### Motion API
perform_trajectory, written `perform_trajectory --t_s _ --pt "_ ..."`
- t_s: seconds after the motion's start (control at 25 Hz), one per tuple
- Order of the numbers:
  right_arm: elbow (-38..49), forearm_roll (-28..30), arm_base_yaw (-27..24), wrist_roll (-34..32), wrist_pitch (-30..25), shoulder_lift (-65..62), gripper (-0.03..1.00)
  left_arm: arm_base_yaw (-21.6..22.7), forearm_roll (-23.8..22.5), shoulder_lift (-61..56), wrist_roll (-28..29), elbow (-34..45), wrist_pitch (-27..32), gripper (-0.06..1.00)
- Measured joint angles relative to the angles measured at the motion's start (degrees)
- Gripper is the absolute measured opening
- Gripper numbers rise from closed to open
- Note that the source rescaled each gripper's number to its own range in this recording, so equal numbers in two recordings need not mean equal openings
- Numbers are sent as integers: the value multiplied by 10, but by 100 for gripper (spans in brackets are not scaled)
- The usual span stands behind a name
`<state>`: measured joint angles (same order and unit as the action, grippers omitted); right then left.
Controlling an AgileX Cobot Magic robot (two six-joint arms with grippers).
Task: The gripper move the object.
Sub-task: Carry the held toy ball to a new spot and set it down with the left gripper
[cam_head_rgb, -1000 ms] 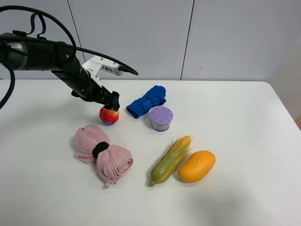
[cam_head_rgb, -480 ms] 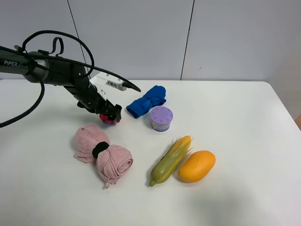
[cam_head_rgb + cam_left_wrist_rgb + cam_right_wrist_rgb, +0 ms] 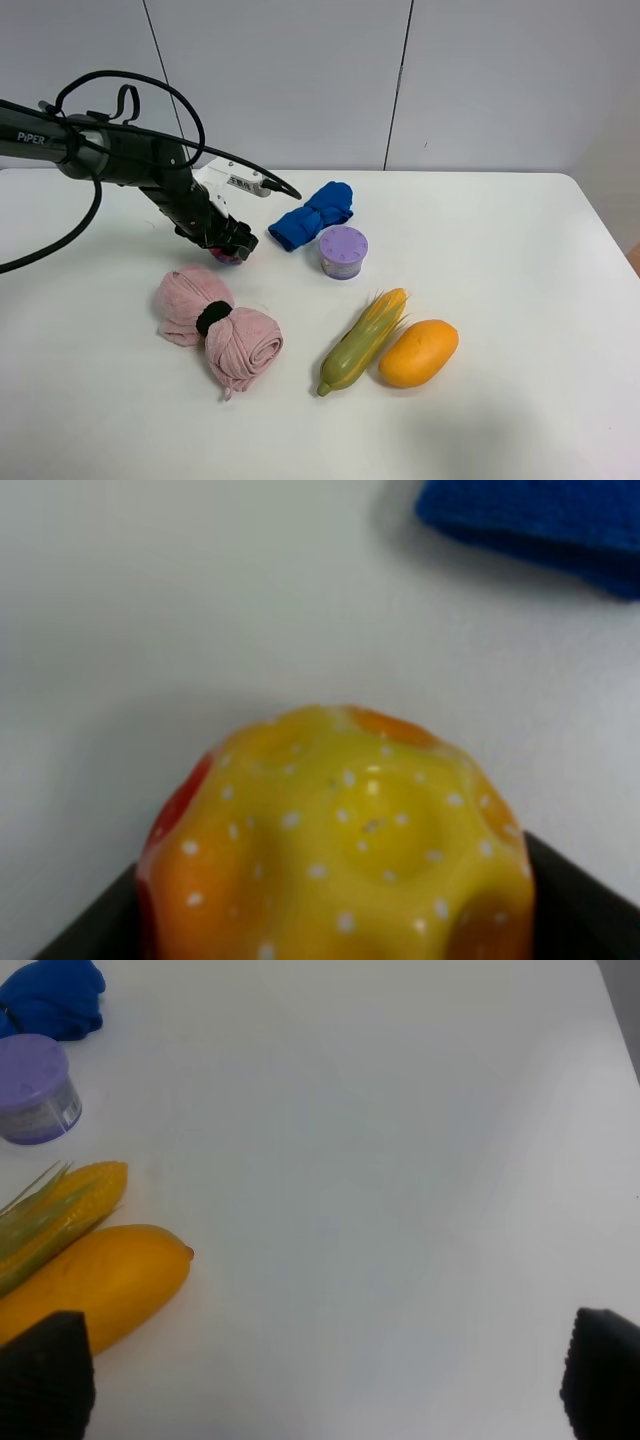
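Note:
The ball [image 3: 340,840] is yellow and red with white dots and fills the lower middle of the left wrist view, with a black jaw against each side. In the high view only a red and purple sliver of the ball [image 3: 222,258] shows under my left gripper [image 3: 233,243], low over the white table [image 3: 500,250] just above the pink towel. The left gripper [image 3: 335,925] is shut on the ball. My right gripper [image 3: 320,1380] is open and empty over bare table, to the right of the mango; it is out of the high view.
A rolled pink towel [image 3: 215,325] lies just in front of the ball. A blue cloth [image 3: 312,215] and a lilac lidded cup [image 3: 343,250] lie to its right. A corn cob [image 3: 365,338] and an orange mango [image 3: 418,352] lie at front centre.
The left arm has lowered over the ball. The ball showed fully under the jaws a second ago and is now almost hidden by them.

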<state>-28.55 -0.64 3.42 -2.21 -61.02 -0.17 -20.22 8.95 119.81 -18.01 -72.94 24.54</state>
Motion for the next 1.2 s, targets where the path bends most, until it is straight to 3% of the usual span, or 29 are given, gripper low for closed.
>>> perform_trajectory --t_s 0.28,0.48,0.8,1.0,1.2 --pt "0 0 0 0 0 0 100 -37 -21 -99 0 -62 86 8" --pt "0 0 0 0 0 0 100 -126 -21 -118 0 -179 154 8" --pt "0 0 0 0 0 0 100 -255 -21 -18 8 -385 188 8" --pt "0 0 0 0 0 0 100 -285 -21 73 17 -469 207 8" --pt "0 0 0 0 0 0 100 -290 -31 149 15 -481 207 8"
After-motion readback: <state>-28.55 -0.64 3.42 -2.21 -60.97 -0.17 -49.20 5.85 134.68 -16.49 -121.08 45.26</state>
